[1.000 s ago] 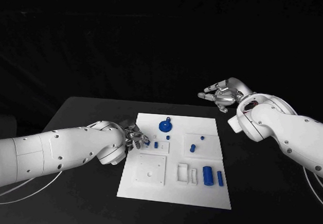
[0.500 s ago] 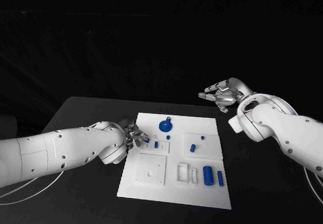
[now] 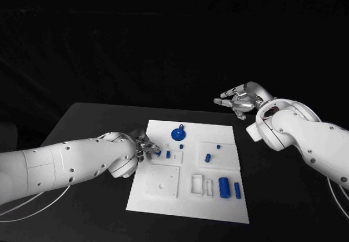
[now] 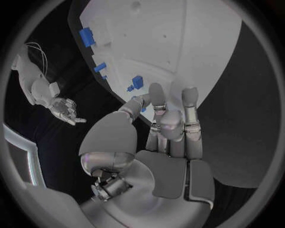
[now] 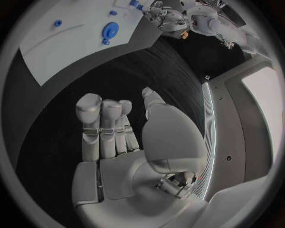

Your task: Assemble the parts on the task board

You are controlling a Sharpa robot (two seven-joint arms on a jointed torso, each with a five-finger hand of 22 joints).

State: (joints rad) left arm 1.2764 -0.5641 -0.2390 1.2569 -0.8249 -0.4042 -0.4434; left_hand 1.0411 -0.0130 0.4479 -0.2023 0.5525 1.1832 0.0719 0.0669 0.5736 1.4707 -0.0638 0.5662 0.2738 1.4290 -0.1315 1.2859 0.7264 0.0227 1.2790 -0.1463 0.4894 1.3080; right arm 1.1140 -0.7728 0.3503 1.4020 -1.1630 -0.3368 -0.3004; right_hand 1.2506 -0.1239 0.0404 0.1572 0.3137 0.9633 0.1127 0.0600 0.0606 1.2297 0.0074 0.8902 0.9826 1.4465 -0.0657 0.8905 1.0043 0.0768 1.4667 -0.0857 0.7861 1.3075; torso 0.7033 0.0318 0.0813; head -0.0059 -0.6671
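Observation:
The white task board [image 3: 186,203] lies in the middle of the black table. My left hand [image 3: 145,148] hangs low over the board's left edge. A small blue part [image 4: 142,105] shows between its thumb tip and fingers [image 4: 189,102], pinched there as far as I can see. Just beyond the fingertips a blue peg [image 3: 168,153] stands in the board. A round blue disc [image 3: 177,134] sits near the far edge. My right hand [image 3: 240,100] is raised beyond the table's far right corner, its fingers [image 5: 90,118] apart and holding nothing.
Two blue cylinders [image 3: 224,187] lie side by side at the board's near right. Small blue pieces [image 3: 207,157] stand in a raised plate right of centre. A square white plate [image 3: 162,182] sits on the board's near left. Bare black table [image 3: 94,121] surrounds the board.
My left hand has sunk slightly at the board's left edge. The right hand has not moved.

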